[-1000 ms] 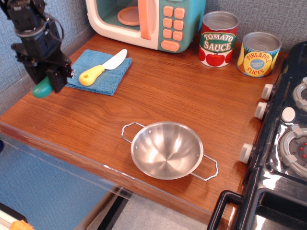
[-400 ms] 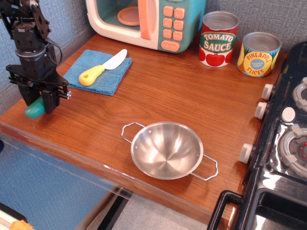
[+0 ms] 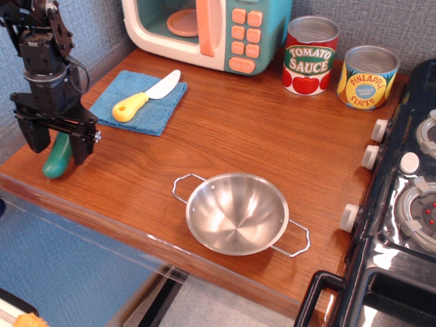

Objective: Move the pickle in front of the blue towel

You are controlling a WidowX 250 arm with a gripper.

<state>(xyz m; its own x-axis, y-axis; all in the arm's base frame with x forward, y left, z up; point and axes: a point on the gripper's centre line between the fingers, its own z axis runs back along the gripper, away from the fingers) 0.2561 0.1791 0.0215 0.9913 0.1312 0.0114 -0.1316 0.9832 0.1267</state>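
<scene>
A: How would you expect the pickle (image 3: pixel 56 156) to handle?

B: It looks like a small, smooth toy of hard plastic, so I'd judge it light, stiff and a little slippery. It is oblong with rounded ends, so the safest hold is across its narrow middle, where the sides run nearly straight. Pinching near an end could squirt it out.

A: Where is it now?

B: On the wooden counter (image 3: pixel 225 129) near the front left corner, at about seven o'clock from the blue towel (image 3: pixel 141 101), apart from the cloth. The yellow-handled knife (image 3: pixel 145 96) lies on the towel itself.

A: And relative to the gripper (image 3: pixel 57 144)?

B: The pickle sits between the two black fingers, which stand spread wider than its width, one on each side. Its lower end pokes out past the fingertips toward six o'clock. From this angle I can't be sure whether either finger brushes it, but they don't look closed on it.

A: So it's placed?

B: It appears to rest in front of the towel.
</scene>
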